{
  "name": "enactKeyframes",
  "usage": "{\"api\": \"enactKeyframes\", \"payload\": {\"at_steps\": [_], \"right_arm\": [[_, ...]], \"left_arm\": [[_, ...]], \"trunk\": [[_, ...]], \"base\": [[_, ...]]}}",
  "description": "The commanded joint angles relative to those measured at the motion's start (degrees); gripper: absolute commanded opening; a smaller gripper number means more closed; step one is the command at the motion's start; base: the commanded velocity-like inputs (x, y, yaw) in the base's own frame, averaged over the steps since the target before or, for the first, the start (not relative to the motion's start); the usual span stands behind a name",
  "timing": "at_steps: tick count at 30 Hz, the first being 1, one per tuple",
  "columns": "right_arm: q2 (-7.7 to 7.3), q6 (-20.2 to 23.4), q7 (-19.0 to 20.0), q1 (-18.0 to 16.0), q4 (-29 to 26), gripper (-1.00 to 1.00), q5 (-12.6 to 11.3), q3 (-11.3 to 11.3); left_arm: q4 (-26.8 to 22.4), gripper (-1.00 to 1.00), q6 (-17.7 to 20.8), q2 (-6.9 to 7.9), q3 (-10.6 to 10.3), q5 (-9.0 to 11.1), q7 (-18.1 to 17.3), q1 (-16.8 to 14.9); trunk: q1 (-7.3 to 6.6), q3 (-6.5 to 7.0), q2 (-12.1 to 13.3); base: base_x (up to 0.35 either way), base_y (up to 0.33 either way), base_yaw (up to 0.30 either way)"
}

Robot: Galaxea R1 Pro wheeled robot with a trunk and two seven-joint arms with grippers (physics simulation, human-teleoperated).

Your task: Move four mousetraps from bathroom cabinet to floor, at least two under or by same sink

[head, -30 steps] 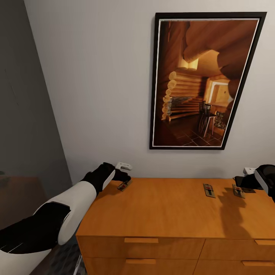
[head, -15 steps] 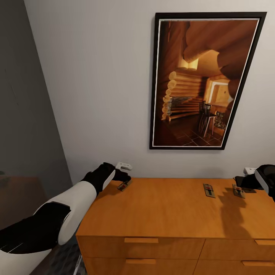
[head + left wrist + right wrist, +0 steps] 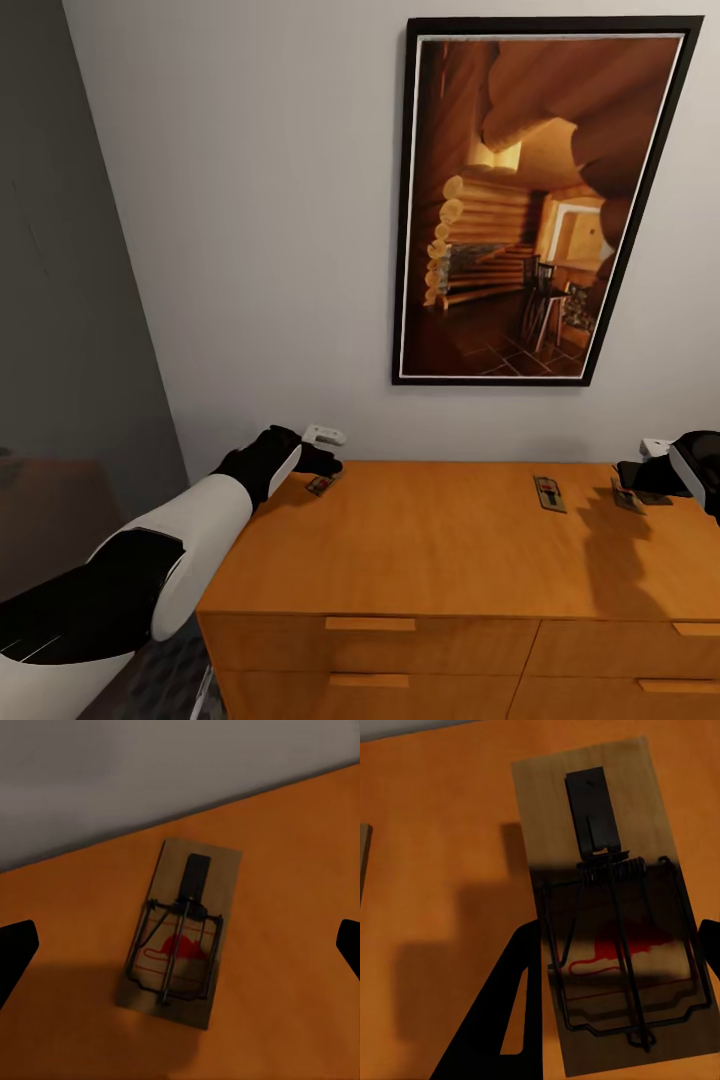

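Four small flat wooden mousetraps show on the smooth top of the low orange-brown wooden cabinet [image 3: 450, 540], so by my reading the task is barely begun: none has reached the bathroom floor, and the fourth is partly hidden under the right gripper. In the head view, one trap [image 3: 320, 485] sits at the top's ten o'clock corner under the black left gripper [image 3: 325, 462]; a second [image 3: 548, 493] lies toward one o'clock; a third [image 3: 626, 496] lies at two o'clock beneath the right gripper [image 3: 640, 478].

Left wrist view: the trap [image 3: 180, 943] is a pale-brown rectangular board with a thin black wire spring frame, a dark flat tab and a red printed mouse. The left gripper's fingertips [image 3: 15, 949] stand wide apart on either side, released, touching nothing.

Right wrist view: the same kind of board [image 3: 611, 900] lies between dark fingers [image 3: 514, 1005], spread and not yet clamped. Matte grey wall and a black-framed log-cabin picture [image 3: 520, 200] stand behind. Drawer fronts carry slim bar handles [image 3: 368, 624].
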Motion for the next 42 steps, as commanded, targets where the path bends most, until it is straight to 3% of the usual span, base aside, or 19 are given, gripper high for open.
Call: {"api": "enactKeyframes", "payload": {"at_steps": [1, 10, 21, 30, 38, 42], "right_arm": [[-0.07, 0.25, 0.01, -0.04, -0.06, -1.0, -0.44, 0.29], [-0.07, 0.2, 0.01, -0.04, -0.06, -1.0, -0.44, 0.3], [-0.36, 0.23, 0.03, -0.04, -0.06, -1.0, -0.43, 0.24], [-1.01, 0.23, 0.03, -0.04, -0.06, -1.0, -0.4, 0.21], [-1.27, 0.19, 0.03, -0.04, -0.06, -1.0, -0.36, 0.21], [-1.33, 0.18, 0.03, -0.04, -0.06, -1.0, -0.35, 0.21]], "left_arm": [[-0.09, 1.0, 0.25, 0.02, -0.14, -0.28, -0.28, -0.04], [-0.09, 1.0, 0.17, 0.02, -0.14, -0.28, -0.22, -0.04], [-0.09, 1.0, 0.16, 0.03, -0.14, -0.28, -0.3, -0.04], [-0.13, 1.0, 0.16, 0.11, -0.14, -0.28, -0.29, -0.04], [-0.17, 1.0, 0.16, 0.13, -0.14, -0.28, -0.29, -0.04], [-0.17, 1.0, 0.16, 0.18, -0.14, -0.28, -0.3, -0.04]], "trunk": [[0.01, -0.08, -0.07], [0.01, -0.08, -0.07], [2.43, -2.06, -4.48], [2.43, -2.06, -4.48], [4.18, -3.49, -7.69], [4.18, -3.49, -7.69]], "base": [[0.0, 0.0, 0.0], [0.0, 0.0, 0.0], [0.0, 0.0, 0.0], [0.0, 0.0, 0.0], [0.0, 0.0, 0.0], [0.0, 0.0, 0.0]]}}
